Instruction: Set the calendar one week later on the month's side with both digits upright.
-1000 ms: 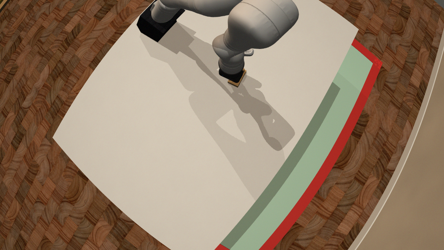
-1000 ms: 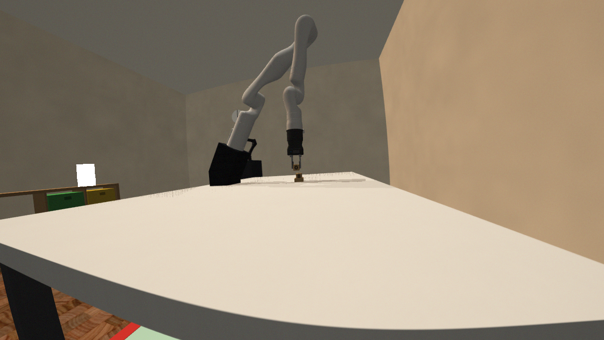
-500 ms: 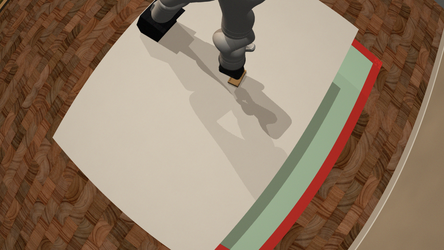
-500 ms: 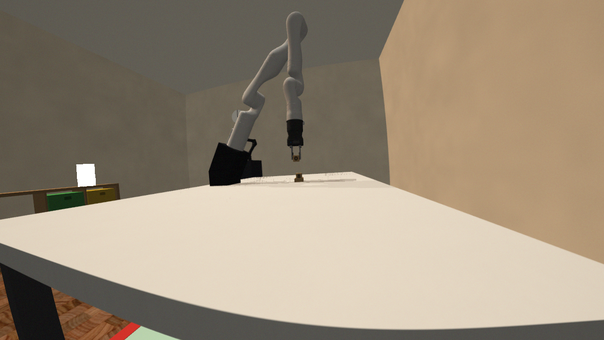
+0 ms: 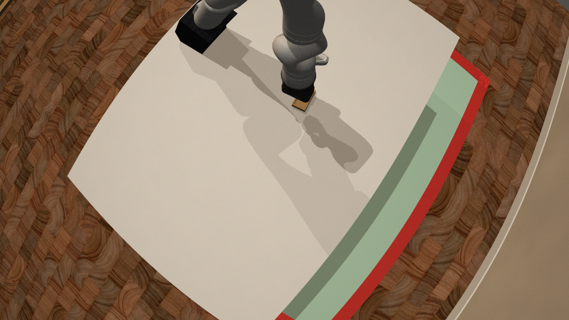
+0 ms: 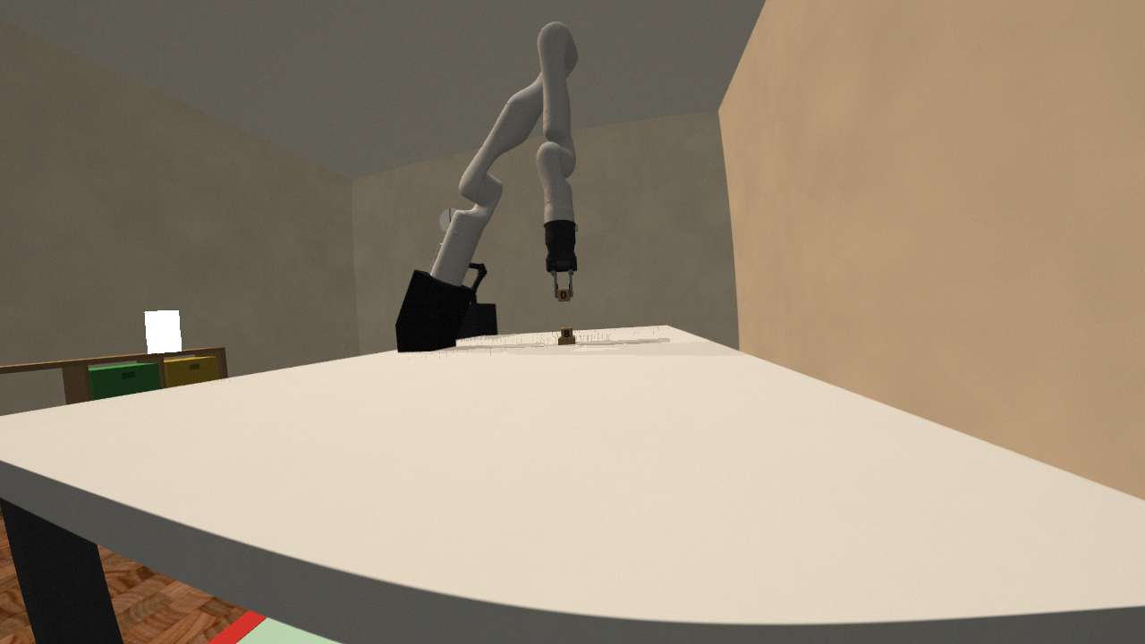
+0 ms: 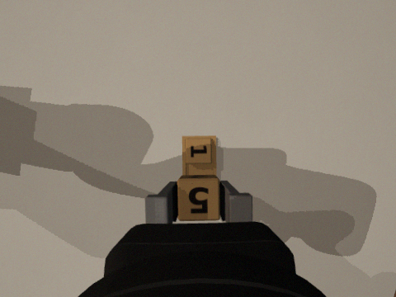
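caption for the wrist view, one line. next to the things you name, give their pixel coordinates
Gripper (image 6: pixel 564 294) (image 7: pixel 198 195) grips the cube marked 5 (image 6: pixel 564 295) (image 7: pixel 198 199); the cube marked 1 (image 6: pixel 566 333) (image 7: pixel 198 150) sits in the tray (image 5: pixel 300 105) (image 6: pixel 565 342) (image 7: pixel 214 170).

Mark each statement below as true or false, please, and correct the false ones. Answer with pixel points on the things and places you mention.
1. The gripper (image 6: pixel 564 292) (image 7: pixel 198 195) holds a cube (image 6: pixel 564 295) (image 7: pixel 199 199) between its fingers. True.
2. The held cube stands on the tray's floor. False: it is in the air above the tray (image 6: pixel 566 342) (image 7: pixel 199 169).
3. The held cube shows a 5 on its top face. True.
4. The other cube (image 6: pixel 566 332) (image 7: pixel 198 151) lies outside the tray. False: it is in the tray.
5. In the exterior view, the held cube shows an 8 on the face turned to the camera. False: it shows a 0; the 8 is on the lower cube.
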`<state>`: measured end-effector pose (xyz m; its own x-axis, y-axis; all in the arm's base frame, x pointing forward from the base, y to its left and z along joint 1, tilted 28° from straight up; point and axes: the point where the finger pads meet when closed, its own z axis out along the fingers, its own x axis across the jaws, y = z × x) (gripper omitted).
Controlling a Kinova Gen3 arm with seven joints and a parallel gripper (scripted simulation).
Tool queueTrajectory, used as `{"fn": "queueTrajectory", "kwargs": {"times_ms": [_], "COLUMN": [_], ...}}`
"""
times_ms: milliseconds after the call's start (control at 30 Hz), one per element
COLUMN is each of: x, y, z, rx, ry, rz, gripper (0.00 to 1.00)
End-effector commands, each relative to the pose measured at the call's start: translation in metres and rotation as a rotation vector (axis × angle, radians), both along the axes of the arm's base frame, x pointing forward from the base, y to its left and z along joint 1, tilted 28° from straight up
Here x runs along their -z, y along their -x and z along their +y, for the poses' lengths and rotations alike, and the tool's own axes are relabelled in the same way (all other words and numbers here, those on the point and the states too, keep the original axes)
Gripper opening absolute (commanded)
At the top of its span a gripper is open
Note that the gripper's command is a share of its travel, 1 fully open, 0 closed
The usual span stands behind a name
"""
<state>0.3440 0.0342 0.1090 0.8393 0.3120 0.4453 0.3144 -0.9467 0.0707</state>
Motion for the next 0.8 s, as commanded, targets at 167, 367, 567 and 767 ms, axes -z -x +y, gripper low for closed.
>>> {"fn": "queueTrajectory", "kwargs": {"times_ms": [167,367,567,767], "x": [-0.0007,-0.0013,-0.0034,-0.0058], "y": [-0.0003,0.0000,0.0008,0.0019], "z": [-0.0001,0.0010,0.0046,0.0088], "rx": [0.000,-0.010,-0.042,-0.081], "ry": [0.001,0.002,0.008,0.017], "rz": [-0.002,-0.004,-0.011,-0.019], "gripper": [0.57,0.57,0.57,0.57]}}
